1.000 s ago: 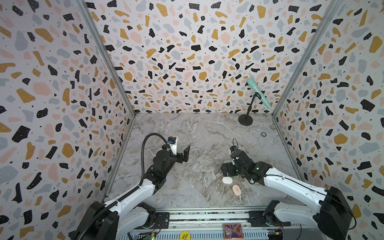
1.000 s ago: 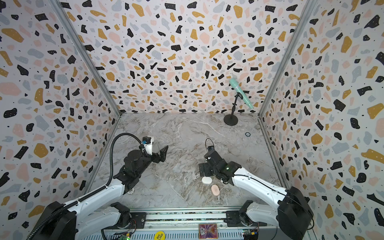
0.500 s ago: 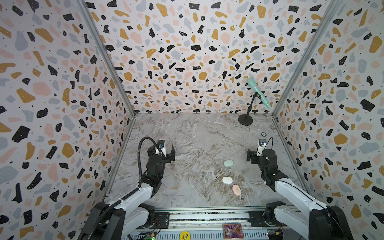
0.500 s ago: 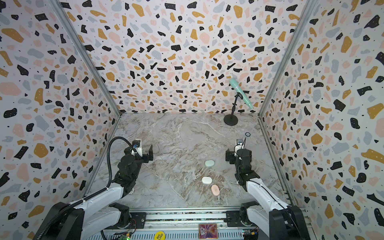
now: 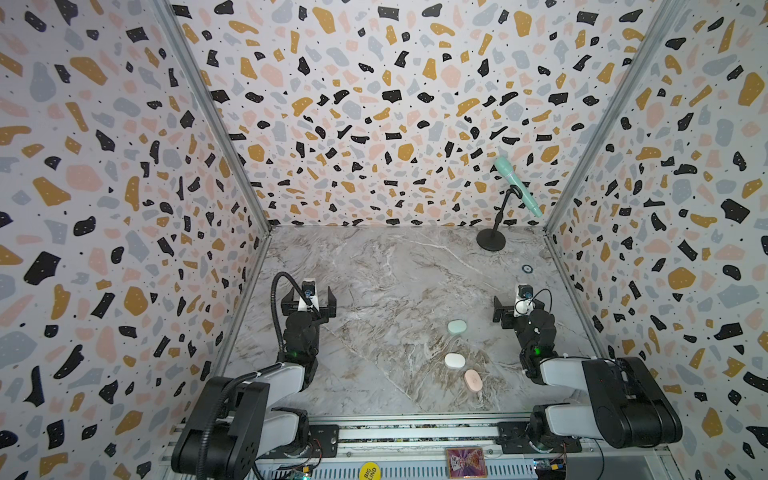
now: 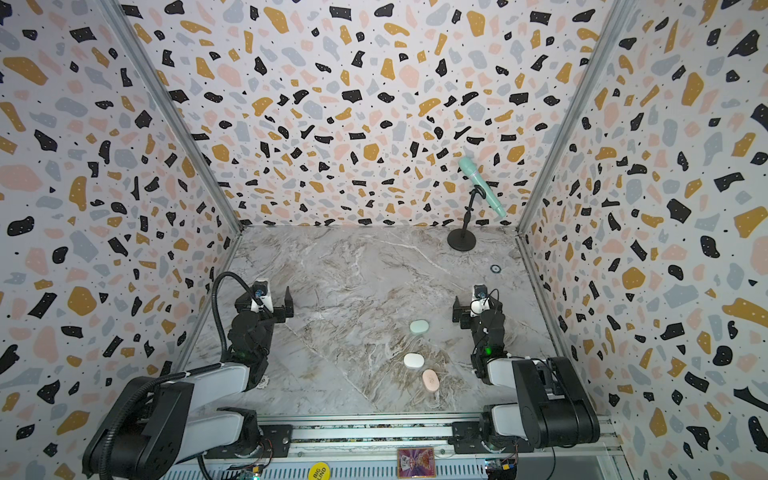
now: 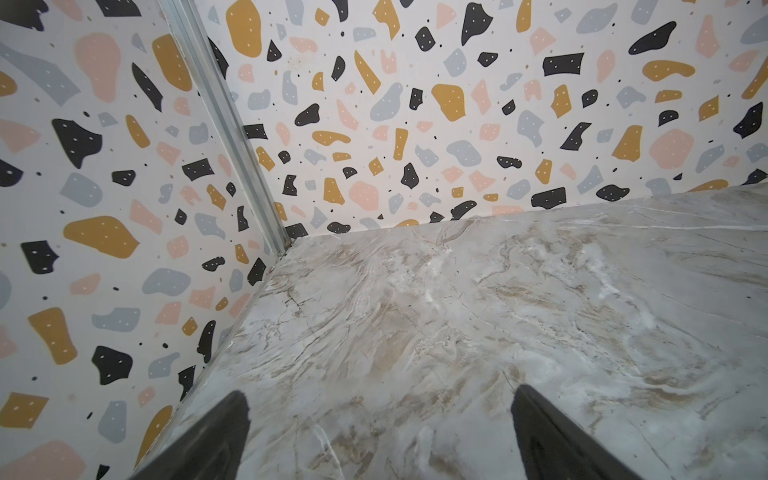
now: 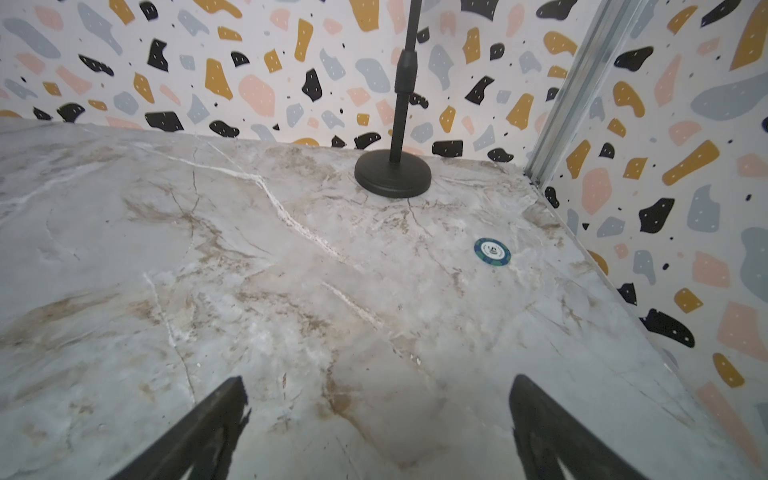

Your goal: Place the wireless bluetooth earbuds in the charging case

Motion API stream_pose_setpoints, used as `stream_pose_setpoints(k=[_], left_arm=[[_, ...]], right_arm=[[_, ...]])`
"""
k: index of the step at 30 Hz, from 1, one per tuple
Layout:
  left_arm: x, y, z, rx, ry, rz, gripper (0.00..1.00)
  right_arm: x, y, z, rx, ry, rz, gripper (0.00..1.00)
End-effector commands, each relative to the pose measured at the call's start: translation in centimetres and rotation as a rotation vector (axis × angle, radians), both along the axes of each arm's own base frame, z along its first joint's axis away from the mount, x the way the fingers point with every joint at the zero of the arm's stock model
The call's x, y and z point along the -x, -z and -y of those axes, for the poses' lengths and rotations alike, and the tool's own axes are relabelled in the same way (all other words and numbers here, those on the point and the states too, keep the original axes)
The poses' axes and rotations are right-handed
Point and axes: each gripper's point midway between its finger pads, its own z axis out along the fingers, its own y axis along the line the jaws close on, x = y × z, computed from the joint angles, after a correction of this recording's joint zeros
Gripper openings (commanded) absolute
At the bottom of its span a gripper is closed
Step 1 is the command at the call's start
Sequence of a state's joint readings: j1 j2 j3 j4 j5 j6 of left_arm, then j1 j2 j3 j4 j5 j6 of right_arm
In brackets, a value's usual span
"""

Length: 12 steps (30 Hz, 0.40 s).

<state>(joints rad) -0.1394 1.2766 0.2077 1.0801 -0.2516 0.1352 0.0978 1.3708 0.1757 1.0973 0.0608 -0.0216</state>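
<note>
Nearest the front edge, right of the middle of the marble worktop (image 5: 386,274), a pale pink case (image 5: 473,380) lies closed, with a closed white case (image 5: 454,360) just beside it and slightly farther back. A mint green case (image 5: 457,327) sits farther back, apart from the pair and also closed. The earbuds cannot be seen (all three lids are down). About level with the mint case, the left fingers (image 5: 331,300) hang over the left side of the worktop, spread wide and holding nothing; the left wrist view shows only bare marble between them. The right fingers (image 5: 498,309) are near the right wall, to the right of the mint case, equally wide apart and empty. Beyond them lies a small blue-and-white chip (image 8: 492,250). In the far right corner a black stand (image 5: 491,240) holds a tilted mint green microphone (image 5: 517,187).
</note>
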Motion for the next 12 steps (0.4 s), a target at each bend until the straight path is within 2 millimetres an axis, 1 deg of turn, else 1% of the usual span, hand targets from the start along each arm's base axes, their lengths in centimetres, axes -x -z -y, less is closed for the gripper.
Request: stream_pose_setpoints(k=[1,3,5,7,12], left_arm=[[-1.10,-3.21,0.64,0.010,0.041,0.124,1.00],[-1.40,-3.07,0.73,0.024,0.046,0.123,1.00],[-1.45,-2.91,0.95,0.032,0.058,0.128,1.00],[-1.58,-2.77,1.04,0.037,0.062,0.128,1.00],[-1.99,-2.41,1.32,0.038,0.078,0.113,1.00]], right_arm=[[-0.38,-1.60,-0.50,0.004,-0.029,0.099,0.99],[-1.12,-1.03,-0.10,0.016,0.031,0.087,0.99],[-1.16,-0.68,0.01,0.006,0.022,0.058,0.99],[-0.93,-0.98,0.04,0.013,0.034,0.082,0.99],[-0.91,-0.94,0.02,0.015,0.033,0.078,0.99]])
